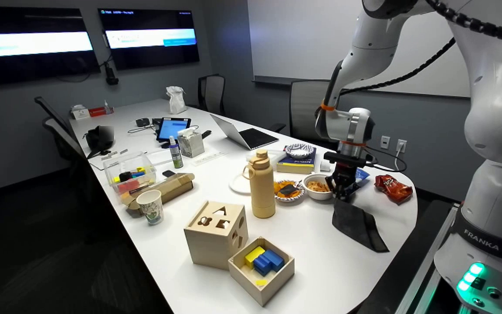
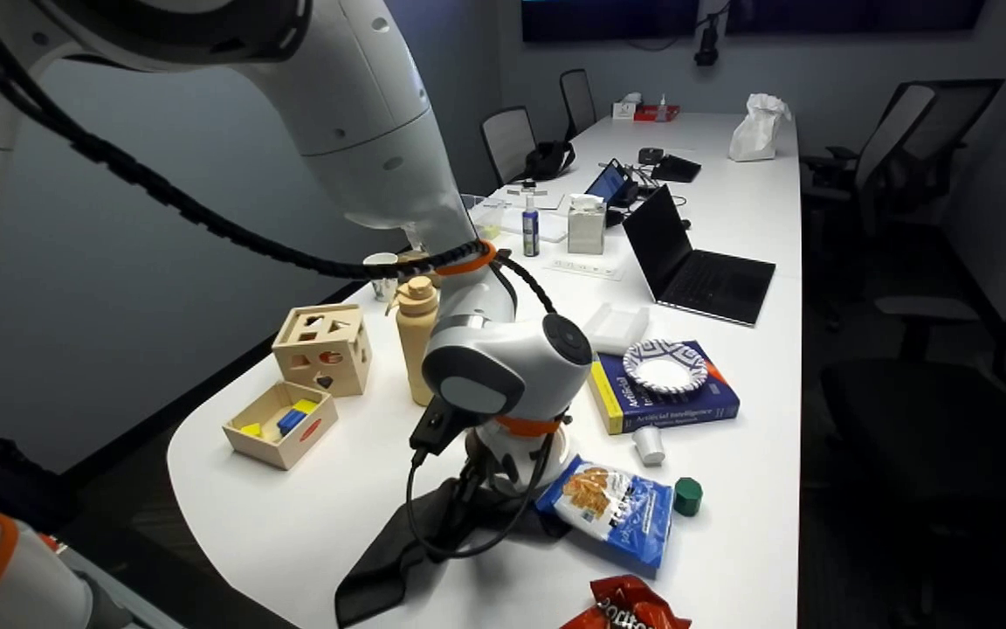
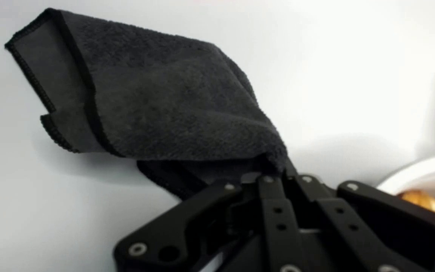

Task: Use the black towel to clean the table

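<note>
The black towel (image 1: 357, 224) lies partly on the white table (image 1: 320, 266) near its rounded end, in front of the robot base. It (image 2: 389, 559) shows in both exterior views, folded and stretched out from the gripper. In the wrist view the towel (image 3: 172, 94) is dark grey and fuzzy with black stitched edges. It narrows to a bunched end between the fingertips of my gripper (image 3: 283, 175). The gripper (image 1: 340, 195) points down close to the tabletop and is shut on this end. The fingertips themselves are partly hidden by the towel.
A white bowl of food (image 1: 317, 194) stands right beside the gripper, with a plate of orange chips (image 1: 293, 198) next to it. A blue snack bag (image 2: 615, 511) and a red bag (image 1: 393, 188) lie nearby. A tan bottle (image 1: 263, 192), wooden shape box (image 1: 209, 248) and block tray (image 1: 273, 290) stand farther off.
</note>
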Robot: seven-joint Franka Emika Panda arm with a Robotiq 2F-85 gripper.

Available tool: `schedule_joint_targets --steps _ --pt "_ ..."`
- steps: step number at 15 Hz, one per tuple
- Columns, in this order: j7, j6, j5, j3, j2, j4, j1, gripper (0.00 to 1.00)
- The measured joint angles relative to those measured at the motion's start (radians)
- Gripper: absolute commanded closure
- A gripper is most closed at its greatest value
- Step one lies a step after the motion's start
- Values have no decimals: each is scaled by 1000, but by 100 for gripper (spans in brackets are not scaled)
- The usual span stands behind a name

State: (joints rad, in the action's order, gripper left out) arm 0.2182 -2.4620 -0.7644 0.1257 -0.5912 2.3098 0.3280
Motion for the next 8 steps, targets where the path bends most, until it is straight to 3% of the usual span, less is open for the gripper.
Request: schedule_joint_targets --steps 4,8 --pt "-76 62 -18 -77 -41 -23 -17 99" --pt "-90 116 -23 -91 -47 -7 -58 99"
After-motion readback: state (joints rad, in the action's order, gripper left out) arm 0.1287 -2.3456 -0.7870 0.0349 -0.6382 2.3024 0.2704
